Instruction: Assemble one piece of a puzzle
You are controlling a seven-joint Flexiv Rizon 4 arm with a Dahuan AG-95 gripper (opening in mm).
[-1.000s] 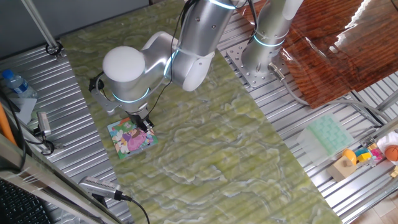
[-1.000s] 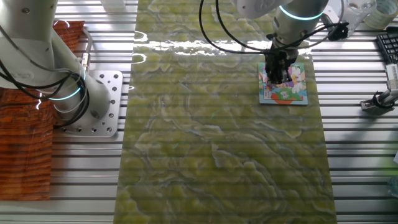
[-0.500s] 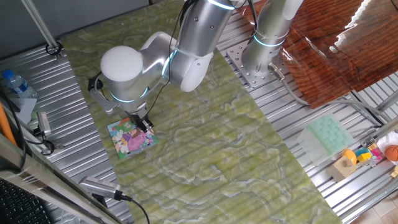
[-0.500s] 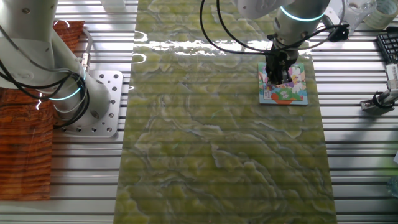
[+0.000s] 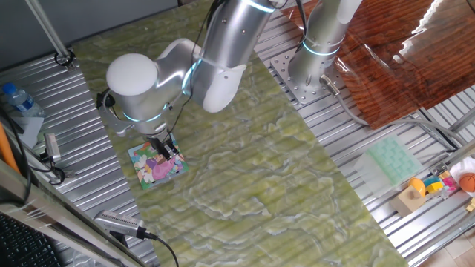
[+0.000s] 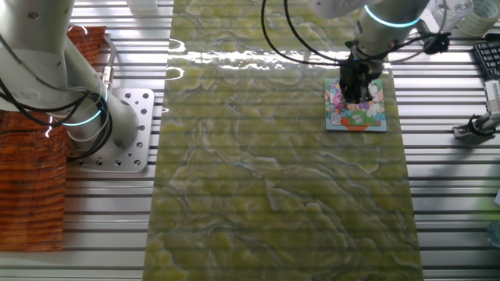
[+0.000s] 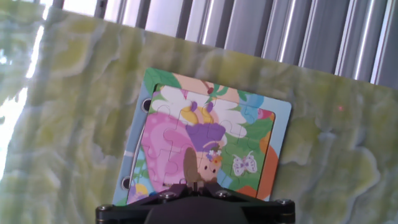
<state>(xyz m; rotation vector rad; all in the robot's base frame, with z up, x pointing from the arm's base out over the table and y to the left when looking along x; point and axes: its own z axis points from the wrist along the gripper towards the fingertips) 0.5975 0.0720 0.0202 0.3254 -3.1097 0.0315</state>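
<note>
The puzzle (image 5: 152, 169) is a small square board with a teal border and a pink, white and green cartoon. It lies on the green mat and also shows in the other fixed view (image 6: 369, 114) and the hand view (image 7: 239, 140). My gripper (image 5: 169, 151) stands upright over the puzzle's middle, fingertips right at the picture (image 6: 355, 98). In the hand view the gripper (image 7: 194, 182) has its jaws closed to a thin slit over a brownish patch (image 7: 185, 165) in the picture. No piece shows between the fingers.
A second arm's base (image 5: 312, 63) stands at the mat's far edge beside a red-brown sheet (image 5: 415, 52). A pale green tray (image 5: 392, 159) and small toys (image 5: 438, 185) lie at the right. A bottle (image 5: 16, 99) and cables sit at the left.
The arm's elbow and hand have shifted a little sideways over the puzzle. The jaws stay closed and the puzzle board has not moved.
</note>
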